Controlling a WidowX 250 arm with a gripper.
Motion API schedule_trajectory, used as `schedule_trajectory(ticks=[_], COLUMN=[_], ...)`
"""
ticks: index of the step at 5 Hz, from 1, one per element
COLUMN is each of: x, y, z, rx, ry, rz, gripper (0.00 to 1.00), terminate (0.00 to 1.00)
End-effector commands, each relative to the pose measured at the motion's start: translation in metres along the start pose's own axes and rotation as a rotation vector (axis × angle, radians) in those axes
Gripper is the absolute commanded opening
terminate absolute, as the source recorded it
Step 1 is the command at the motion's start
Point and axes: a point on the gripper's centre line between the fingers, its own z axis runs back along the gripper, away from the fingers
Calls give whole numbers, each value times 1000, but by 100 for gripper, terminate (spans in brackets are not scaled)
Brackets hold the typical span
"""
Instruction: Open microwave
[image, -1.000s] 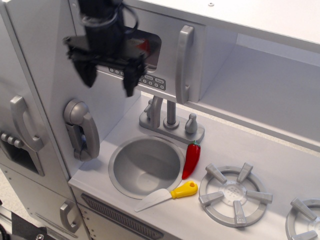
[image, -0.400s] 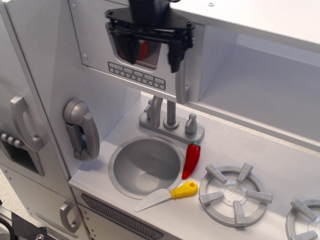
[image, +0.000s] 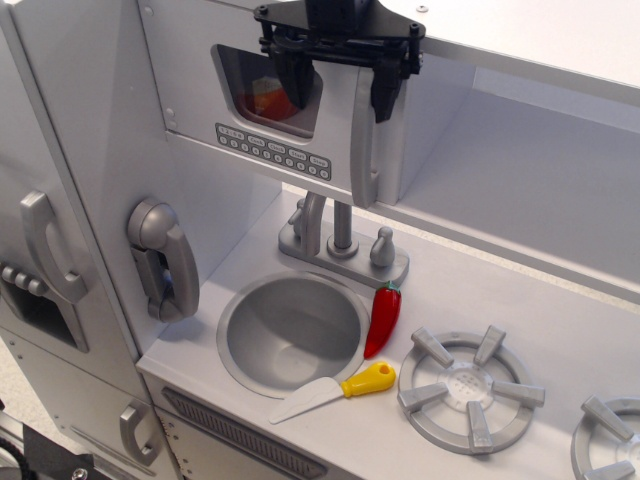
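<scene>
Gripper (image: 340, 88) wide open, black fingers spread apart and pointing down, holding nothing. Left finger (image: 300, 90) hangs in front of the dark window; right finger (image: 383, 95) sits at the upper end of the vertical silver handle (image: 365, 140), contact there cannot be confirmed. Microwave (image: 270, 110) mounted in the upper cabinet above the faucet (image: 340, 240) and sink (image: 293, 330), door shut flush, button row along its lower edge. Red-orange object visible behind the window. On the counter: red chili pepper (image: 383, 318) beside the sink, yellow-handled knife (image: 335, 390) near the burner (image: 470, 388).
</scene>
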Motion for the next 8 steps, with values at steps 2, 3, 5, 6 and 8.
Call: schedule_trajectory(ticks=[2,3,5,6,8], x=[17,15,-23,-45,-76], y=[-4,-2,22,40,68], z=[12,13,19,24,40], rx=[-68,-85,-71,-41,44], ry=[-44,-44,-39,-62,3], rz=[-52,-64,-102,-156,-187], gripper=[0,0,0,0,100], terminate=[0,0,0,0,0])
